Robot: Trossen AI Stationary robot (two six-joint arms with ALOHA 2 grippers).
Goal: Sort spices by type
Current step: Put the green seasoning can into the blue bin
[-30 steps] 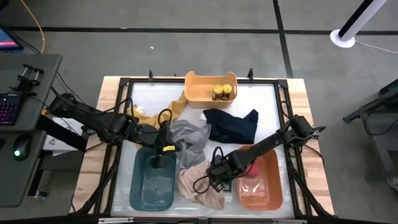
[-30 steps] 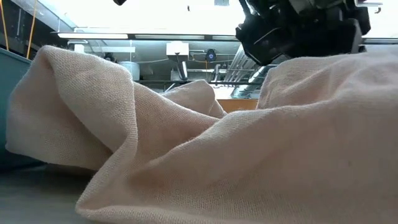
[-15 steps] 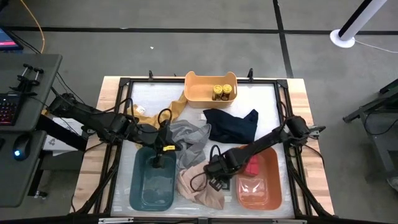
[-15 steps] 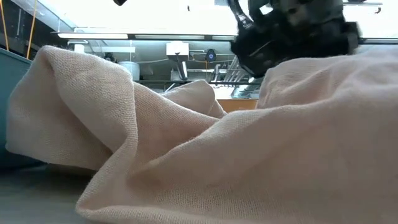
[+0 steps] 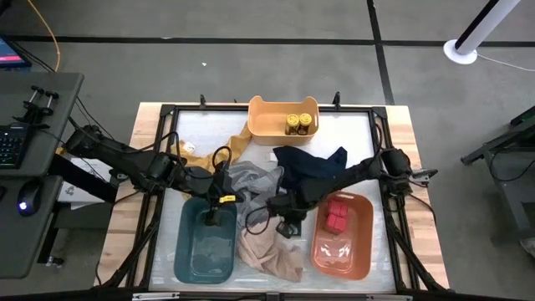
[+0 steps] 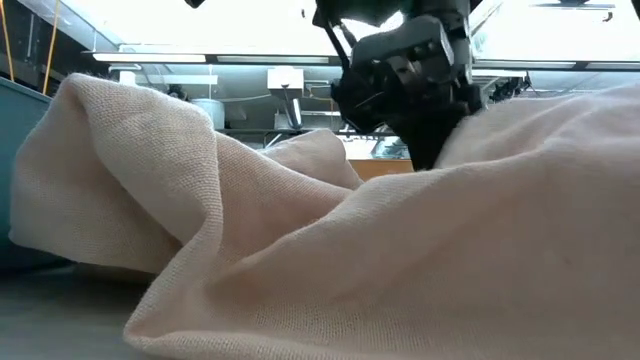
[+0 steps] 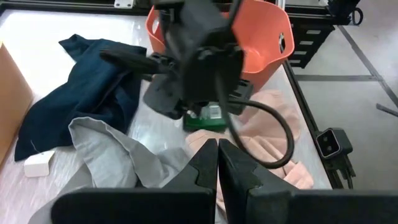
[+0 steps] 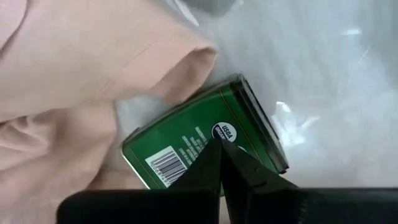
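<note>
- Tin [image 8: 202, 146], green and flat with a barcode label, lies on the table right under the right gripper [image 8: 219, 163], one end tucked against the pink cloth [image 8: 74, 68]; the closed fingertips sit over the middle of its lid, gripping nothing.
- Right gripper has slid the tin over the table toward the back over the last second and is still low on it, so the step in hand looks like a drag of this tin, not yet a pickup; the jaws would have to part first.
- Red tins [image 5: 336, 216] lie in the orange bin, well to the side of the right jaws; yellow-lidded jars [image 5: 298, 123] stand in the tan bin [image 5: 282, 118], far beyond them.
- Left gripper [image 7: 217, 163] waits over the teal bin [image 5: 205, 242], its jaws pressed together and empty, pointed toward the green tin.
- Grey cloth [image 5: 255, 188] and navy cloth [image 5: 313, 167] lie between the bins and may hide more spices.
</note>
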